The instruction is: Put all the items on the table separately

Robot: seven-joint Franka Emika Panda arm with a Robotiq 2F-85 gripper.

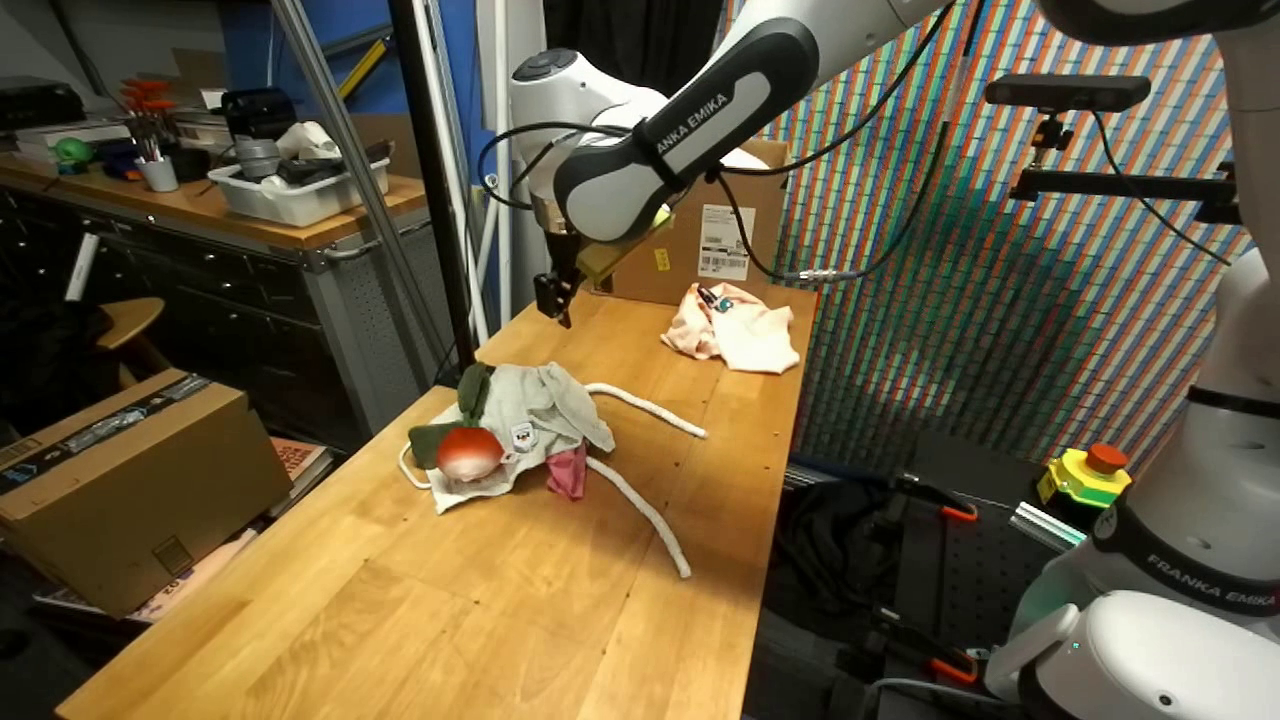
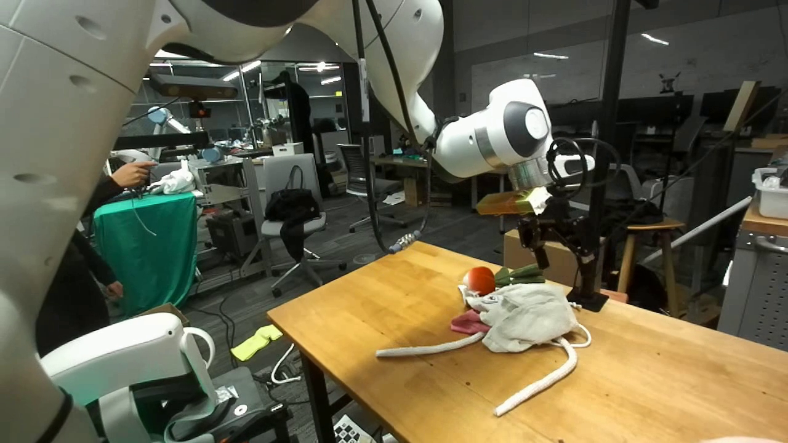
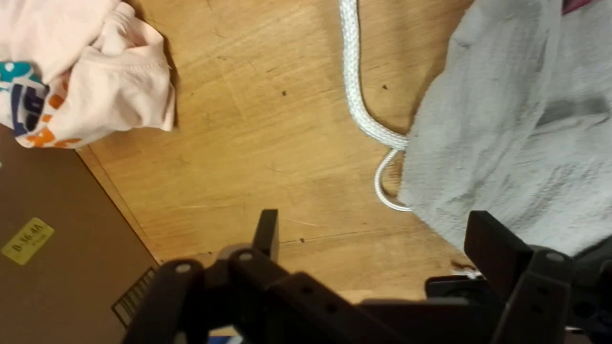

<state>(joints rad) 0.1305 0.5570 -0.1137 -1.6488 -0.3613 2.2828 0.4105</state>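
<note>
Wrist view shows the pincer [image 3: 375, 229] standing wide with nothing held, above the table [image 3: 267, 157]. Nearest lies the grey cloth [image 3: 502, 134], with a thin cord [image 3: 379, 181] and a white rope [image 3: 353, 76] coming out at its edge. In an exterior view, the red toy radish with its green leaves [image 1: 473, 395] and the small dark-pink cloth [image 1: 567, 472] crowd together with it; the pale pink cloth [image 1: 745, 330] lies well apart, near the box [image 1: 685, 240]. I think the step now is to take one of these things. Better first an outer one, such as the toy radish: come down straight, close gently, lift slowly without dragging the grey cloth, and lay it alone.
</note>
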